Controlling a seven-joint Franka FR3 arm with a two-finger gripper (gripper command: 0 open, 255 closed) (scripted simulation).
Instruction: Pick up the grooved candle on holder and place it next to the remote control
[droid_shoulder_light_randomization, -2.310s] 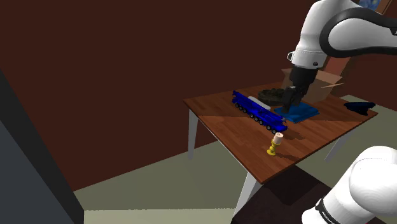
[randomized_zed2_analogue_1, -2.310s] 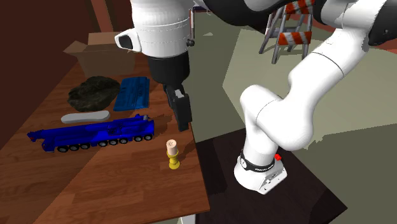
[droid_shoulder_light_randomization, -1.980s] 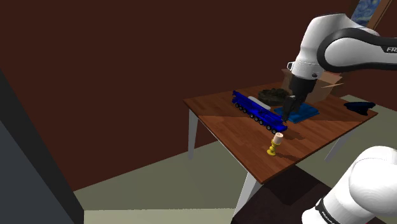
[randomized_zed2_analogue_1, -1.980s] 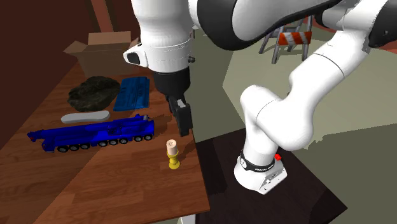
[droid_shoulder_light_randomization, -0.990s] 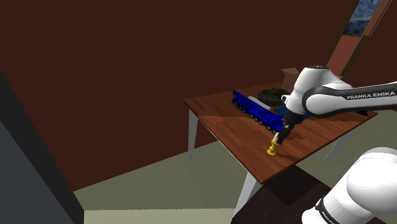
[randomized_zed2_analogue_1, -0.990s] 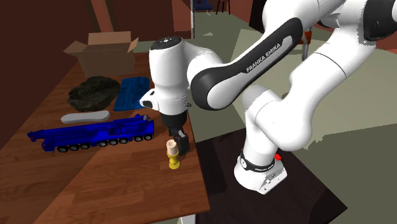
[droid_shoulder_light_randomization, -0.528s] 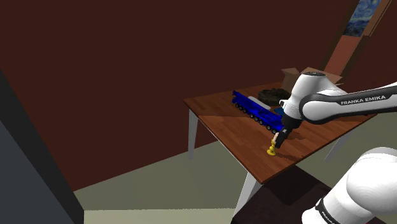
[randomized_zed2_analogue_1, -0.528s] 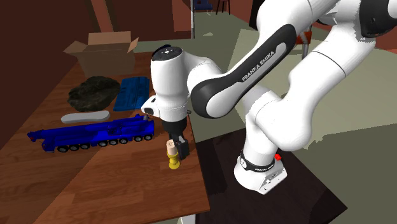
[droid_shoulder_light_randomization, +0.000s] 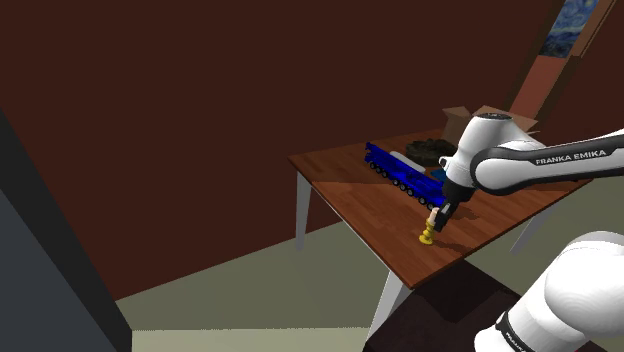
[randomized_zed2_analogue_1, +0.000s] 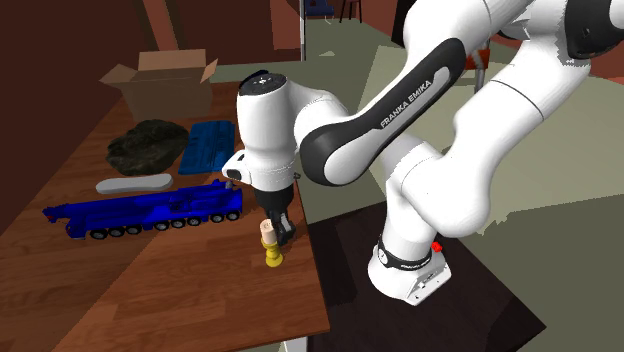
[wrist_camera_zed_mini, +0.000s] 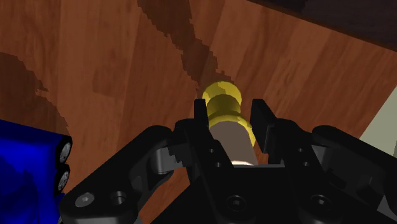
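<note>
Claw (wrist_camera_zed_mini: 230, 109) clamped around the grooved candle (wrist_camera_zed_mini: 230, 140), its yellow holder (wrist_camera_zed_mini: 222, 102) resting on the bench (randomized_zed2_analogue_1: 150, 290) near the edge: grasp apparently made, lift and transfer beside the pale remote control (randomized_zed2_analogue_1: 133, 184) outstanding.

"FRANKA EMIKA" on the arm (droid_shoulder_light_randomization: 540, 165)

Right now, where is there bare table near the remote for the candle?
It is tight by the remote: a dark lump sits on one side and a blue toy crane truck on the other. Bare table lies off the remote's end toward the second exterior view's left. The widest free patch surrounds the candle.
</note>
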